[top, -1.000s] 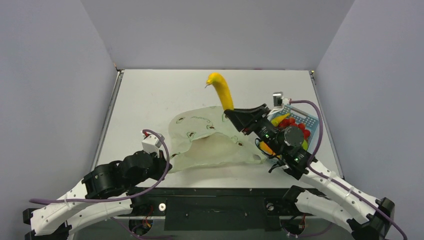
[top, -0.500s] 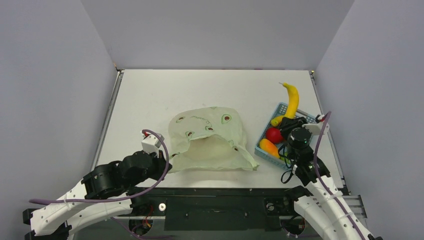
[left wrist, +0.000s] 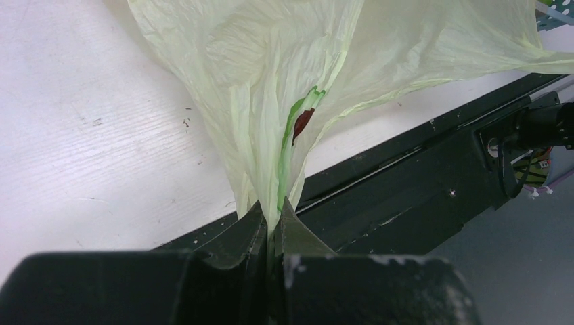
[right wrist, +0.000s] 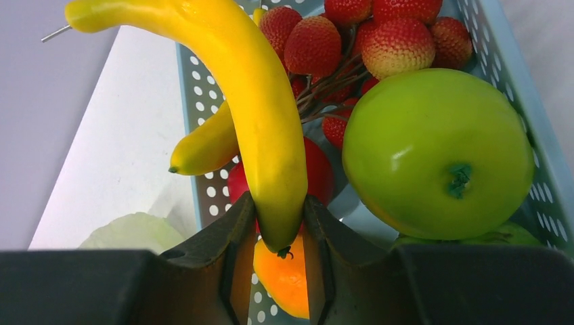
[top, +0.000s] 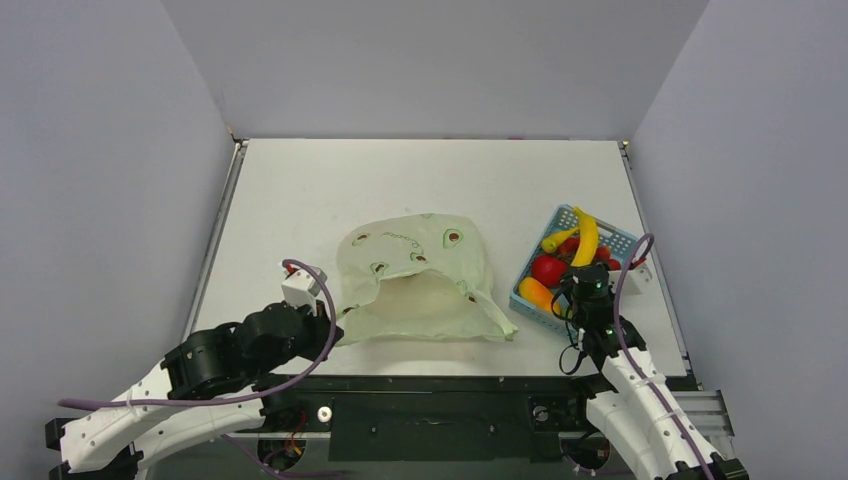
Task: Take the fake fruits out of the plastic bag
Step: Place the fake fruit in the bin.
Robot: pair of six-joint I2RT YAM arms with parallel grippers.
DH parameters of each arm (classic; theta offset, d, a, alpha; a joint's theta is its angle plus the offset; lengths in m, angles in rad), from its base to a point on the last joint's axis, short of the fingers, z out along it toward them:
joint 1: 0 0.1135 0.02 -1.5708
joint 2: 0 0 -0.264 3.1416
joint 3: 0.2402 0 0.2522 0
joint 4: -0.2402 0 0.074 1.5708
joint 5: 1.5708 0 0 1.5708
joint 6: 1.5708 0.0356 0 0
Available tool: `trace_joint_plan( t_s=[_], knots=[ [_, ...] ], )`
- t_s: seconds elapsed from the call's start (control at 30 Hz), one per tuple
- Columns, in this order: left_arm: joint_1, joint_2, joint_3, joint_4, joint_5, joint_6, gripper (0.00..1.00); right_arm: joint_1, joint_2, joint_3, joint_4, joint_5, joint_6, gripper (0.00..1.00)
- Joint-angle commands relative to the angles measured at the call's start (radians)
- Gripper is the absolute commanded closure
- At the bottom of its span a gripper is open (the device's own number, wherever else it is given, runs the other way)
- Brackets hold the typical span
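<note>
My right gripper (right wrist: 276, 227) squeezed the end of the yellow banana (right wrist: 260, 115) just over the blue basket (right wrist: 202, 101), so I thought I should lower it softly among the other fruits (right wrist: 433, 156) before letting go, while my left gripper (left wrist: 271, 227) pinched the plastic bag (left wrist: 271, 68) tight.

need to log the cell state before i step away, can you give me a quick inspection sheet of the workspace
surface: white table, light scuffs.
job's things: plastic bag lies crumpled mid-table, contents not visible; banana over the basket; green apple and red berries inside it.
clutter: blue basket right of the bag.
grippers: left gripper shut on the bag's edge; right gripper shut on the banana's end.
cables: purple cables loop along both arms.
surroundings: plain grey walls; nothing else seen.
</note>
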Motion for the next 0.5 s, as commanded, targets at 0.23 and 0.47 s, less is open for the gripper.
trace_joint_plan(
  t_s=[0.23, 0.47],
  knots=[
    [0.004, -0.011, 0.013, 0.036, 0.007, 0.011, 1.0, -0.029, -0.004, -0.001, 0.066, -0.044, -0.038, 0.2],
    [0.004, -0.006, 0.013, 0.036, 0.006, 0.012, 1.0, -0.014, -0.015, 0.076, 0.093, -0.12, -0.145, 0.19]
  ],
)
